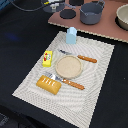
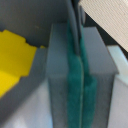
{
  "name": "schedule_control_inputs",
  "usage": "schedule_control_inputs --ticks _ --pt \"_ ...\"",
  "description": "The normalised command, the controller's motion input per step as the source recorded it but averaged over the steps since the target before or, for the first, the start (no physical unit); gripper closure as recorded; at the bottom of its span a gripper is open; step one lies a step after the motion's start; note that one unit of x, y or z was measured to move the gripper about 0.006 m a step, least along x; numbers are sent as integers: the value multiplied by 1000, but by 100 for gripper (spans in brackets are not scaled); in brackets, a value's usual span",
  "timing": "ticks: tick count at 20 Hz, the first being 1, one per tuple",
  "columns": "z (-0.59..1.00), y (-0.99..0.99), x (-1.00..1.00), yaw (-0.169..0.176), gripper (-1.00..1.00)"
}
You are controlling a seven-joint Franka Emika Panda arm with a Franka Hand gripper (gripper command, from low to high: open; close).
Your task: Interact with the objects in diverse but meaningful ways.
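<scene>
On the striped placemat (image 1: pixel 95 95) stand a pale blue-and-white milk carton (image 1: pixel 72 35) at the far edge, a yellow box with a red label (image 1: pixel 47 58) toward the exterior view's left, and a golden-brown bread loaf (image 1: pixel 49 84) near the front. My gripper shows at the top edge of the exterior view. In the wrist view my gripper (image 2: pixel 79 85) fills the picture, its grey fingers (image 2: pixel 59 75) pressed together with a thin grey piece between the green pads. A blurred yellow shape (image 2: pixel 12 60) lies beside the fingers; which object it is I cannot tell.
A round tan plate (image 1: pixel 68 67) sits mid-mat between two orange-handled utensils (image 1: pixel 82 58) (image 1: pixel 70 82). On the brown board behind stand a grey pot (image 1: pixel 91 13), dark lids (image 1: pixel 66 14) and a pale bowl (image 1: pixel 123 17).
</scene>
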Motion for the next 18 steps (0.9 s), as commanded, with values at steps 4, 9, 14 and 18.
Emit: schedule_control_inputs --ticks 4,9,14,18 --pt "81 369 264 -133 100" --pt "74 363 256 -137 100" --pt "61 385 292 -127 100" --pt "16 450 329 -41 100"
